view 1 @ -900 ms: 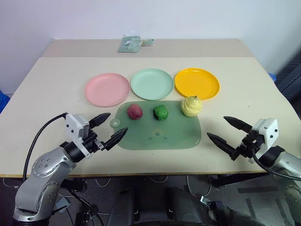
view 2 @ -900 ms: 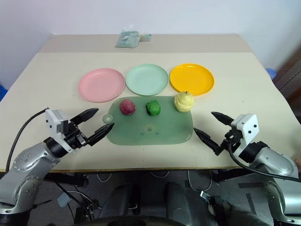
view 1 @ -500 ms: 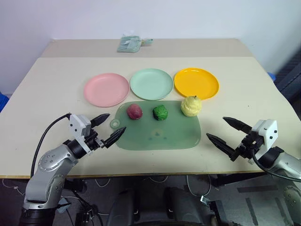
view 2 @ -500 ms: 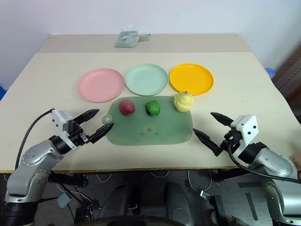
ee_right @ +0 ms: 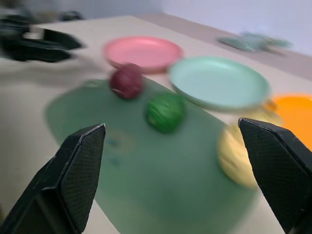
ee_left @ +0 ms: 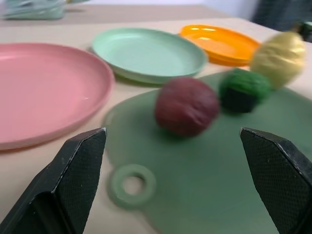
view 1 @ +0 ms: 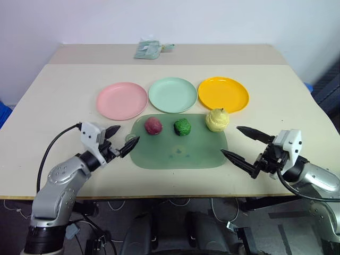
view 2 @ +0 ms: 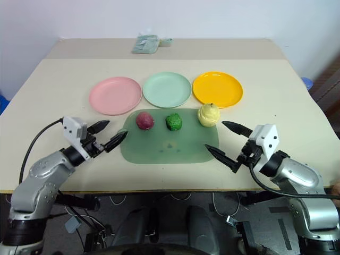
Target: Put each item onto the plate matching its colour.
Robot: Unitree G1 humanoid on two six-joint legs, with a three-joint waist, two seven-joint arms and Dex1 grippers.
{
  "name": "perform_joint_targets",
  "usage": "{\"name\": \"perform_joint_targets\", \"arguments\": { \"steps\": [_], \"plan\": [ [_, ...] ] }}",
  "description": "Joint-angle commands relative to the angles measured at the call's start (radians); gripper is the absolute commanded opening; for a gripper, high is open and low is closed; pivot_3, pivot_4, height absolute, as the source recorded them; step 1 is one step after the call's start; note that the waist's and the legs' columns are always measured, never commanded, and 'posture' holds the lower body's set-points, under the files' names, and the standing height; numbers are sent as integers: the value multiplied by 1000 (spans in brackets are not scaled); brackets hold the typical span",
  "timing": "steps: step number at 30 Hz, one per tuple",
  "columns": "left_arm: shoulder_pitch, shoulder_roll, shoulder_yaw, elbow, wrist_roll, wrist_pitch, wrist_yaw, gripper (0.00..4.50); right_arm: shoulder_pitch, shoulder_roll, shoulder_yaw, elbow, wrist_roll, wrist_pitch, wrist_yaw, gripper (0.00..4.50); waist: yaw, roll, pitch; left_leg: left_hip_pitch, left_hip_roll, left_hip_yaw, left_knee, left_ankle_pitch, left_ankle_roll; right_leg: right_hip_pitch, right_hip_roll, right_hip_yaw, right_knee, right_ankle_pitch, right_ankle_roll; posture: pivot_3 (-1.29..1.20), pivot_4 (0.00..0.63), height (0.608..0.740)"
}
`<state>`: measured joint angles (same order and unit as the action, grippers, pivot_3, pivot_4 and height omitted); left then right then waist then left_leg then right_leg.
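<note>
Three lumps sit in a row on the far part of the green cutting mat [view 1: 180, 153]: a dark purple-red one [view 1: 153, 125], a dark green one [view 1: 182, 127] and a larger pale yellow one [view 1: 217, 119]. Behind them lie the pink plate [view 1: 122, 100], the mint green plate [view 1: 172, 94] and the orange-yellow plate [view 1: 223, 94], all bare. My left gripper [view 1: 129, 133] is open at the mat's left edge, pointing at the purple-red lump [ee_left: 186, 112]. My right gripper [view 1: 229, 140] is open over the mat's right edge, below the yellow lump [ee_right: 239, 151]. Neither holds anything.
A pale green packet [view 1: 150, 49] lies at the table's far edge. The mat's ring handle [ee_left: 131, 184] lies just under my left gripper. The table's near edge runs close below both arms. Bare tabletop lies left of the pink plate and right of the orange-yellow plate.
My left gripper has moved down and slightly farther, still at the mat's left edge. My right gripper has moved left, onto the mat's right edge. Lumps and plates have stayed put.
</note>
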<state>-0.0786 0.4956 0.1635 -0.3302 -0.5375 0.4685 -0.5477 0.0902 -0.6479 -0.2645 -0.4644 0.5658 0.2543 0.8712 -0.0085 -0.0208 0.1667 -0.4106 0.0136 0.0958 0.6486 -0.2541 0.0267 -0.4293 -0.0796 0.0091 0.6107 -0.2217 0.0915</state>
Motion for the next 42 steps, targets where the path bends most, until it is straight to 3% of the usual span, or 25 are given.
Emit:
{"name": "perform_joint_targets", "arguments": {
  "steps": [1, 19, 22, 26, 39, 42],
  "plan": [
    [-75, -24, -40, -10, 3, 73, 54, 4500, -44, -11, 14, 10, 12, -19, 32, 4461, 0, 0, 0, 0, 0, 0, 0, 0, 0, 0, 0, 0, 0, 0, 0, 0, 150, 740],
    [-309, -167, -186, 221, 157, 101, 142, 4500, -122, -2, 73, -13, -10, 9, -20, 4461, 4, -1, 0, 0, -1, -1, 2, 0, 1, 1, 0, -2, 1, 0, 0, 0, 150, 740],
    [-334, -192, -197, 235, 152, 114, 132, 3607, -122, -5, 73, -25, -6, 18, -33, 4500, 4, -1, 0, 0, -1, -1, 2, 0, 1, 1, 0, -2, 1, 0, 0, 0, 150, 740],
    [-354, -209, -194, 240, 162, 122, 136, 1717, -122, -6, 69, -37, -4, 28, -46, 4500, 4, -1, 0, 0, -1, -2, 2, 0, 1, 1, 0, -3, 1, 0, 0, 0, 150, 740],
    [-408, -223, -111, 272, 132, 145, 147, 1717, -127, 0, 76, -34, -18, 21, -69, 4500, 15, -1, 1, 0, -2, -2, 3, 0, 1, 2, 1, -3, 1, 0, 0, 0, 150, 740],
    [-397, -221, -117, 256, 122, 166, 133, 2900, -125, 3, 72, -36, -18, 19, -76, 4500, 19, -1, 1, 0, -2, -2, 3, 0, 1, 2, 1, -3, 2, 0, 1, 0, 150, 740]
  ]
}}
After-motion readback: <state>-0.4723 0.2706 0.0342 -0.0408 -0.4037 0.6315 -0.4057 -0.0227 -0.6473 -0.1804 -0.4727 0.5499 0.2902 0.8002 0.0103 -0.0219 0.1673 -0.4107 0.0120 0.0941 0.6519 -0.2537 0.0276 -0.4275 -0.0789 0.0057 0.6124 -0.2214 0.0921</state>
